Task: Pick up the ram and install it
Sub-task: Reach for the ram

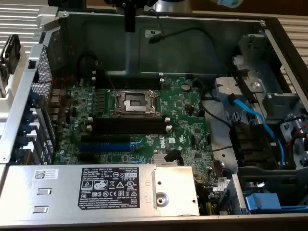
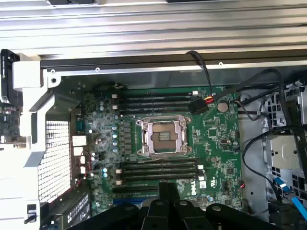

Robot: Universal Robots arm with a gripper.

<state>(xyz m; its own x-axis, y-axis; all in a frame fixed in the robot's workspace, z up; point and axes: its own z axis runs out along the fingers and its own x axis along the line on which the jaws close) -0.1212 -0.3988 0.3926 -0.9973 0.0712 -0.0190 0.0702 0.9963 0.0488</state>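
Hovering over an open computer case (image 1: 202, 48), the claw (image 2: 169, 194) is closed tight above the green motherboard (image 2: 216, 143), near the black memory slots (image 2: 158, 167).

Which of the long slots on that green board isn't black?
The blue slot, lying between the memory slots and the labelled grey box; the memory slots by the processor socket are black.

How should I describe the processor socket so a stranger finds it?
Look into the open computer case at the green motherboard. Near its middle sits the processor socket, between black memory slots. It alone is a square silver frame; they are long bars.
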